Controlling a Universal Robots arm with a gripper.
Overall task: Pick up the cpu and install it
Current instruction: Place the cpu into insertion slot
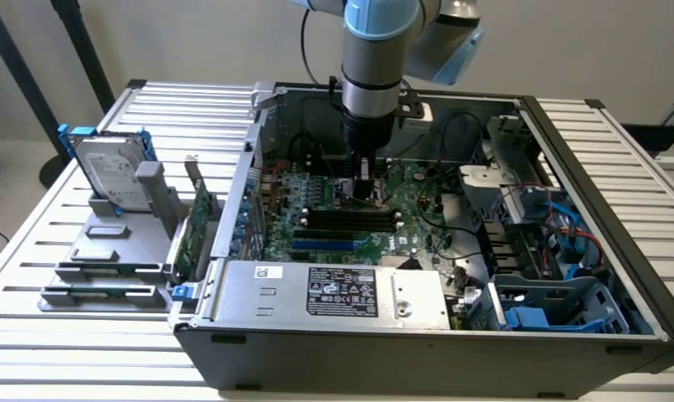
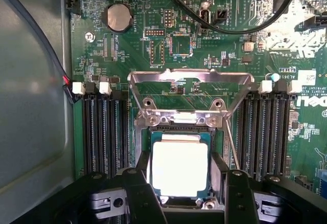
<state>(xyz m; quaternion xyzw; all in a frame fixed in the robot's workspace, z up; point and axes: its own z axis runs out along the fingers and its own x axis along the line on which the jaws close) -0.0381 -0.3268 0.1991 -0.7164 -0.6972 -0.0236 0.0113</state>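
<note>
Exterior view: open computer case on a slatted table. Gripper lowered inside, close over the green motherboard.

Wrist view: cpu, a small flat silver square, clasped at opposite edges between two black fingers. Positioned in or just above the socket, beside the raised metal load plate; seated or not, impossible to tell. Probably light, rigid, slick on top and delicate underneath. Best held by the side edges only and kept level.
</note>
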